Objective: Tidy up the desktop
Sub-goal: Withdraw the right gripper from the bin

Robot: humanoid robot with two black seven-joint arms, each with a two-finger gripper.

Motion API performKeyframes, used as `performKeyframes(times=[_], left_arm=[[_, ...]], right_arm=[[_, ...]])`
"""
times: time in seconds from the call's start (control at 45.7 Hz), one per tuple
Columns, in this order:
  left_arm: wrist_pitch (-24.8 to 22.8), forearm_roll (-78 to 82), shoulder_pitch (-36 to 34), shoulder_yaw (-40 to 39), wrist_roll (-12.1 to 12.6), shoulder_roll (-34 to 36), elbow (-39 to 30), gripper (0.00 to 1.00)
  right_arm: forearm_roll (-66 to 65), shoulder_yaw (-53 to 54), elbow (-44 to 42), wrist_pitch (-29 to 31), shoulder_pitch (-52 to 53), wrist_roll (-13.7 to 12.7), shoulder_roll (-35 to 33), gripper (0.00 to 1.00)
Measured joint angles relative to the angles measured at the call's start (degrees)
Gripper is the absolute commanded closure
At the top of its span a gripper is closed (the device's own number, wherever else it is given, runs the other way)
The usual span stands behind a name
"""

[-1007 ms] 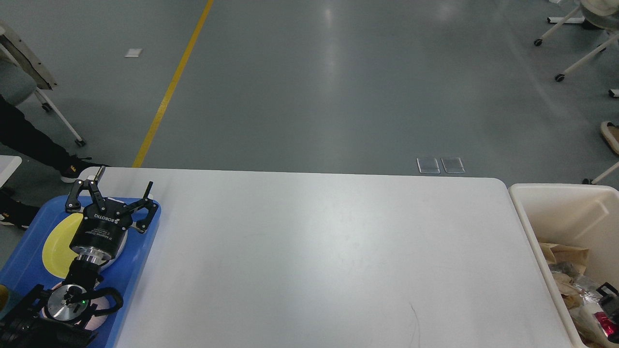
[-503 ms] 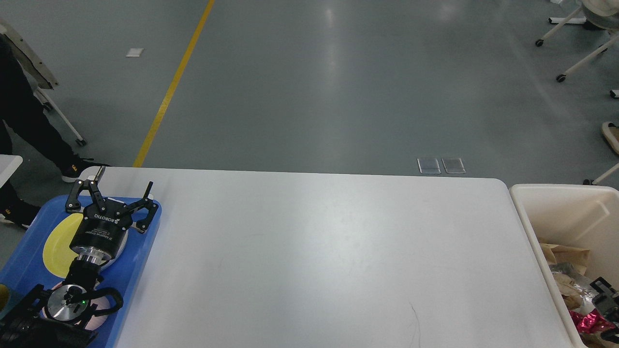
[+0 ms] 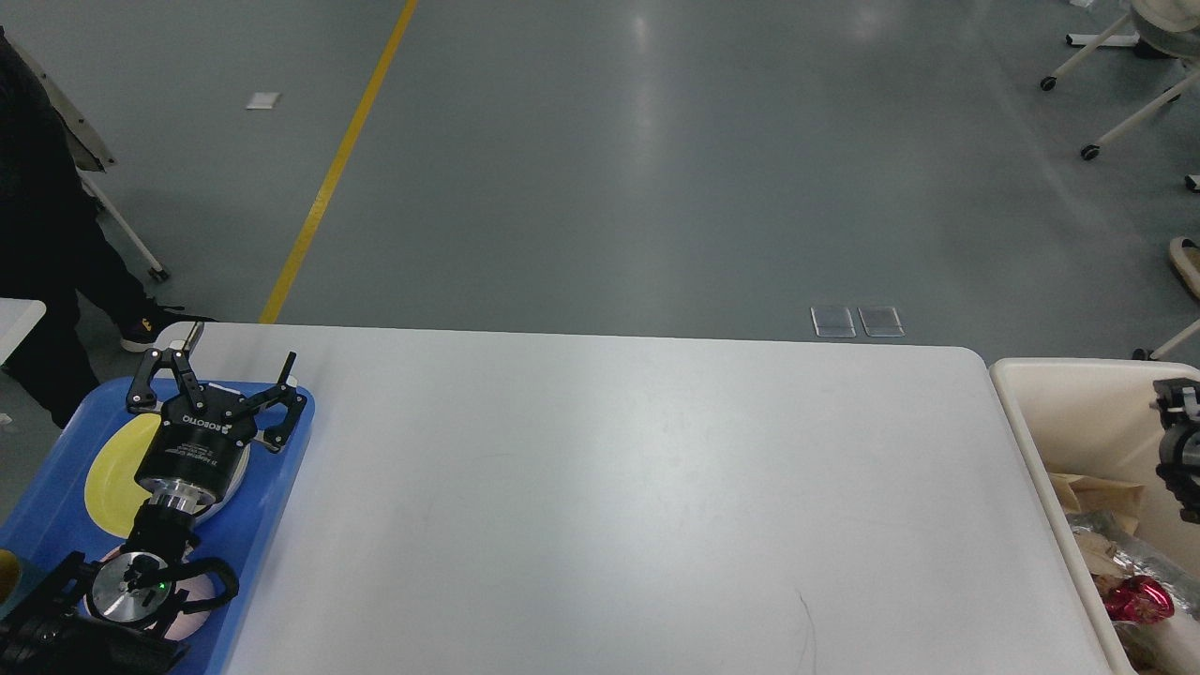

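One head-height view looks forward and down across the desktop (image 3: 619,487) to floor beyond.

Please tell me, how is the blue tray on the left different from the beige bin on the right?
The blue tray is shallow and flat; the beige bin is deep, with tall walls. The tray holds a yellow plate; the bin holds crumpled paper and shiny wrappers. The left gripper is open above the tray; the right gripper shows only partly over the bin. Both flank the white desktop.
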Motion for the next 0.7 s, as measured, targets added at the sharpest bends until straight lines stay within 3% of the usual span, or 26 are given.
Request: performKeyframes(times=[0.197,0.372,0.438,0.525,0.547,0.7], left_arm=[[0.0,0.0,0.0,0.0,0.0,0.0,0.0,0.03],[0.0,0.0,0.0,0.0,0.0,0.0,0.0,0.03],[0.0,0.0,0.0,0.0,0.0,0.0,0.0,0.03],[0.0,0.0,0.0,0.0,0.0,0.0,0.0,0.03],[0.0,0.0,0.0,0.0,0.0,0.0,0.0,0.03],[0.0,0.0,0.0,0.0,0.0,0.0,0.0,0.03]], right_arm=[[0.0,30.1,15.9,0.1,0.3,0.2,-7.8,0.00],[-1.3,56.2,29.2,2.3,-10.3,1.5,-8.3,0.00],[-4.0,63.1,34.6,3.6,-14.8,3.3,-6.8,0.00],[-9.5,68.8,40.6,4.3,-20.0,9.5,-2.6,0.00],[-12.3,70.3,42.0,4.3,-21.9,13.1,-0.8,0.00],[-22.4,75.2,43.8,4.0,-27.1,26.8,8.4,0.00]])
